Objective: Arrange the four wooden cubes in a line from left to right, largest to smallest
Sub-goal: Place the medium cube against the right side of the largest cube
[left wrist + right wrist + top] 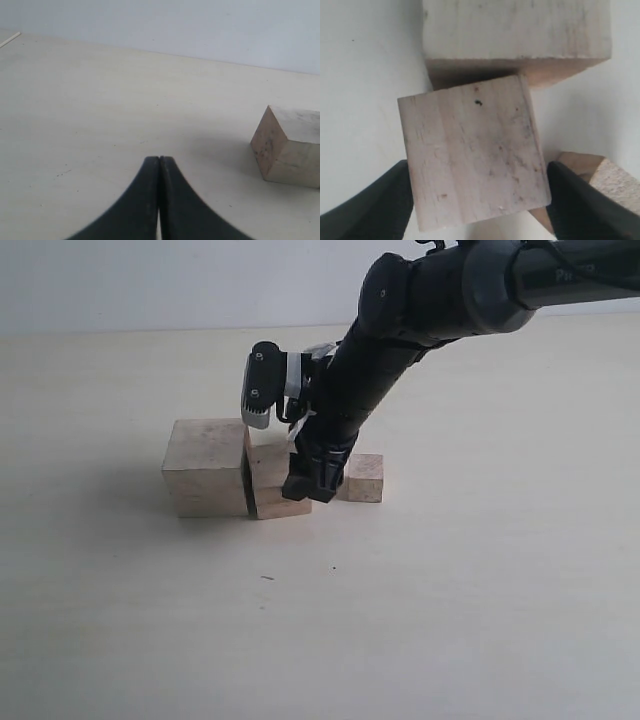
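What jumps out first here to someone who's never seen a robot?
A black arm slants down from the upper right, its fingers on either side of a pale wooden cube. That cube sits close beside the largest cube on its left; a small cube stands just right of the arm.

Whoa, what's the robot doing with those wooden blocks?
The robot's right hand has its fingers on both sides of a medium wooden cube, which is close beside the largest wooden cube on the pale table. A smaller wooden cube sits on the other side, just past the arm. The left hand is shut, holds nothing, and is away from the row. Only three cubes show here, so the line-up does not look finished.
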`<state>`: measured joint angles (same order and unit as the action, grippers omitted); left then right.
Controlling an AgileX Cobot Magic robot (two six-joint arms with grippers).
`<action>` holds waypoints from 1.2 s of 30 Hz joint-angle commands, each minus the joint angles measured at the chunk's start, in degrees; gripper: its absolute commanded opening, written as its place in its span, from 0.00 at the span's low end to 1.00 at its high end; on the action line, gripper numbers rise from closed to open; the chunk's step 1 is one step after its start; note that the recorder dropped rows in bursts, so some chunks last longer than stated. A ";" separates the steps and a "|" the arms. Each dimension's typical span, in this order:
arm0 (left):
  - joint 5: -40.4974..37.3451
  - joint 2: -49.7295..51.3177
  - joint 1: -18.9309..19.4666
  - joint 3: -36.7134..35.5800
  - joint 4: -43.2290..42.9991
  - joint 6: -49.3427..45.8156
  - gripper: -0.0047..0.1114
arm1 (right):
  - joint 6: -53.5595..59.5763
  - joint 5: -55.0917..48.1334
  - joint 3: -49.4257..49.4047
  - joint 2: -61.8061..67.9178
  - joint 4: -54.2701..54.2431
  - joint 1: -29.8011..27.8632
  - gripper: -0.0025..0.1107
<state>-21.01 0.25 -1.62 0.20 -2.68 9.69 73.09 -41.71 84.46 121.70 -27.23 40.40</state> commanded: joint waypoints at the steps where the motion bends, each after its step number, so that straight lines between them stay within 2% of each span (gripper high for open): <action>1: 0.56 -0.25 -0.33 -0.20 0.28 -0.22 0.04 | 0.00 2.45 -0.05 0.17 0.49 -0.14 0.02; 29: 0.56 -0.25 -0.33 -0.20 0.28 -0.22 0.04 | -0.12 2.79 -0.05 3.15 -2.76 -0.14 0.02; 36: 0.56 -0.25 -0.33 -0.20 0.28 -0.22 0.04 | -0.12 2.79 -0.05 3.15 -3.05 -0.14 0.21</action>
<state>-21.01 0.25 -1.62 0.20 -2.68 9.69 72.78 -38.55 84.71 123.74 -30.70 40.18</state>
